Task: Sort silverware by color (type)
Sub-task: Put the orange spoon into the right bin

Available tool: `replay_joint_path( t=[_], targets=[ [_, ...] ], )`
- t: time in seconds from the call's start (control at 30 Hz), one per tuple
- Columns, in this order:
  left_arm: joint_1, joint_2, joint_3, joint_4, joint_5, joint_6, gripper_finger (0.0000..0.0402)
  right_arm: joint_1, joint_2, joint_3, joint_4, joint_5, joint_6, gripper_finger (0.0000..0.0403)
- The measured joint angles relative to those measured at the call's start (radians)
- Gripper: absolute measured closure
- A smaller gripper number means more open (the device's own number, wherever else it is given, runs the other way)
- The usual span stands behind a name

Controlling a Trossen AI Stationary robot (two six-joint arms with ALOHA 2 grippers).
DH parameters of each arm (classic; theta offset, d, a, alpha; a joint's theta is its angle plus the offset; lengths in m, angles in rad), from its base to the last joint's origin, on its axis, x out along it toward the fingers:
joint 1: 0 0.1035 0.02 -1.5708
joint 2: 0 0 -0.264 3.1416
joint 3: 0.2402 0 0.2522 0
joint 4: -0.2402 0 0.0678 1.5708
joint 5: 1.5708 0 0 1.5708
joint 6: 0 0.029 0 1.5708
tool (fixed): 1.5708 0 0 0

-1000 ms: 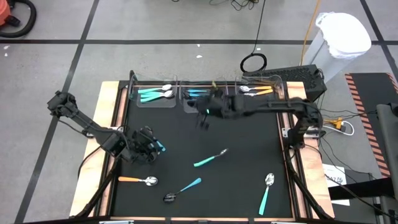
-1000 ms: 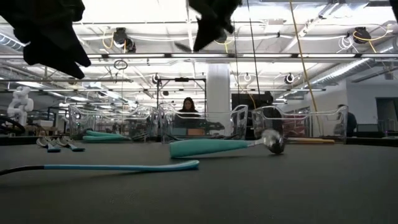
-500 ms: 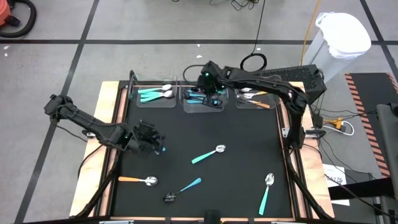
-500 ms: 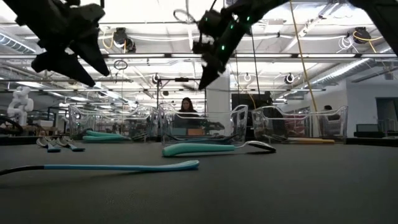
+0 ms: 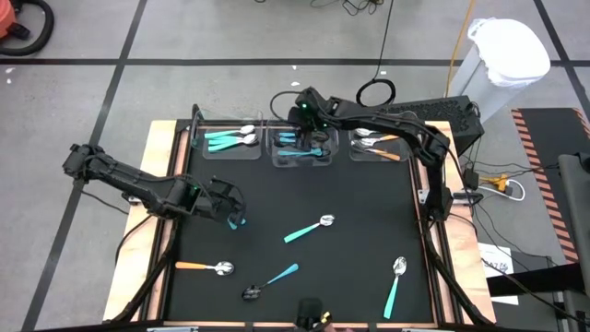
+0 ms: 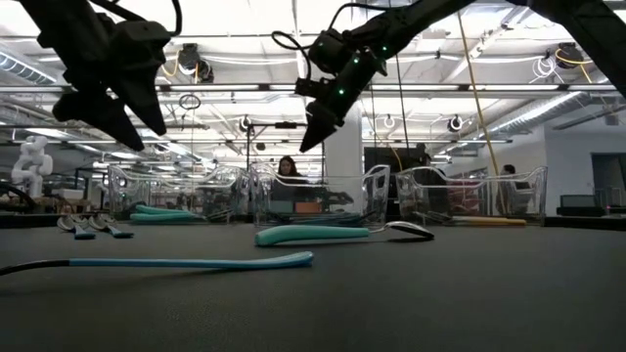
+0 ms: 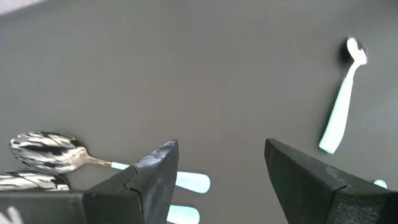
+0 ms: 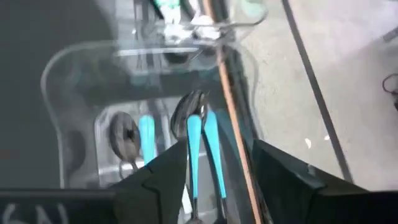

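In the left wrist view, one spoon (image 7: pixel 34 181) is cut off by the picture's edge beside a whole spoon (image 7: pixel 46 150), and two light handle tips (image 7: pixel 191 182) vanish behind the left end effector (image 7: pixel 221 177). In the middle bin (image 8: pixel 74 74), spoon handles (image 8: pixel 194 155) run behind the right end effector (image 8: pixel 214 180).

A black table (image 5: pixel 350 198) carries 3 clear trays (image 5: pixel 300 146) along its far edge. Nearer than the trays lie 6 loose spoons (image 5: pixel 309 229), 1 orange-handled (image 5: pixel 205 267).
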Motion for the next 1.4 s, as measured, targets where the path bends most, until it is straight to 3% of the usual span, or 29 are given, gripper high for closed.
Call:
replay_joint_path(
  t=[0.17, 0.37, 0.5, 0.6, 0.83, 1.03, 1.17, 1.4],
  targets=[
    [-0.015, 0.000, 0.000, 0.000, 0.019, 0.024, 0.0162, -0.001, -0.008, 0.000, -0.007, -0.008, 0.144, 0.0215],
    [-0.020, 0.000, 0.000, 0.010, 0.035, 0.079, 0.0162, 0.008, -0.034, 0.000, -0.099, -0.190, 0.428, 0.0226],
    [-0.056, 0.000, 0.000, 0.067, 0.214, 0.172, 0.0163, 0.051, -0.067, 0.000, -0.122, -0.267, 0.497, 0.0235],
    [-0.138, 0.006, 0.000, 0.077, 0.310, 0.203, 0.0163, 0.095, -0.091, 0.000, -0.141, -0.266, 0.515, 0.0240],
    [-0.382, 0.087, 0.000, 0.014, 0.324, 0.202, 0.0163, 0.194, -0.131, 0.000, -0.141, -0.201, 0.586, 0.0248],
    [-0.561, 0.171, 0.000, -0.073, 0.344, 0.075, 0.0163, 0.278, -0.131, 0.000, -0.171, -0.127, 0.646, 0.0248],
    [-0.655, 0.222, 0.000, -0.079, 0.362, 0.016, 0.0163, 0.333, -0.131, 0.000, -0.172, -0.119, 0.707, 0.0248],
    [-0.762, 0.310, 0.000, -0.079, 0.367, -0.009, 0.0167, 0.440, -0.131, 0.000, -0.175, 0.004, 0.790, 0.0248]
  ],
)
